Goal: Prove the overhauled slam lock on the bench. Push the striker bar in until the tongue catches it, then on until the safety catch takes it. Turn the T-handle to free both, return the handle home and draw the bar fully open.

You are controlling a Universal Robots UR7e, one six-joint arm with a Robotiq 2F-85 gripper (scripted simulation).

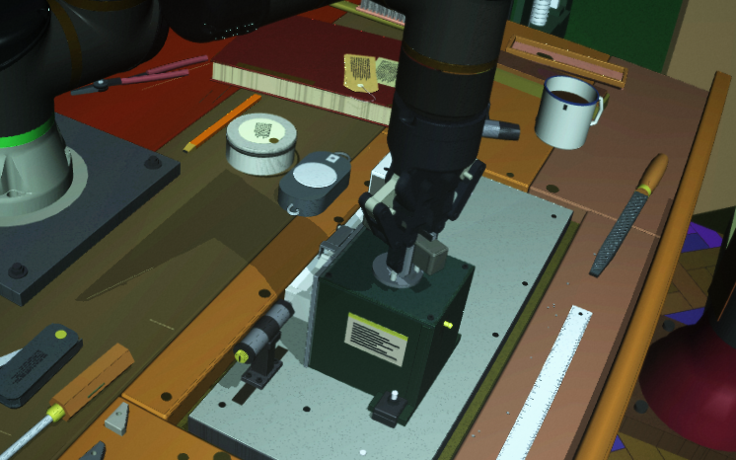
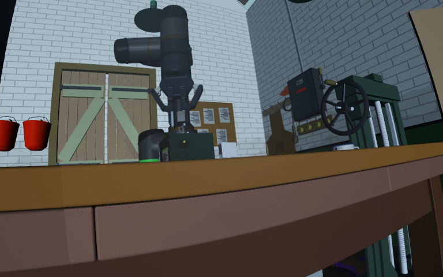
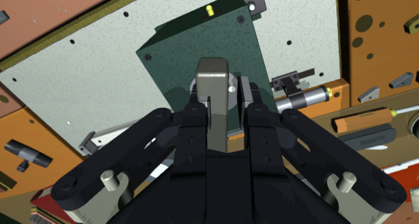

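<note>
The T-handle [image 1: 429, 255] [image 3: 212, 89] is a grey bar on a round boss atop the dark green lock case [image 1: 391, 326] [image 2: 187, 146] [image 3: 205, 63]. The case stands on a pale grey plate in the middle of the bench. I grip the T-handle's bar in my gripper [image 1: 402, 257] [image 2: 180, 118] [image 3: 225, 104], reaching straight down over the case. A steel cylinder with a yellow tip sits on a black bracket on the case's left side. A small yellow pin [image 1: 447, 324] [image 3: 209, 9] shows on the case's right face.
A white enamel mug [image 1: 568, 111] stands at the back right of the bench. A file [image 1: 625, 220] and a steel rule [image 1: 548, 383] lie along the right edge. A tape tin [image 1: 261, 143], a grey fob [image 1: 314, 183] and a pencil [image 1: 222, 123] lie left of the case.
</note>
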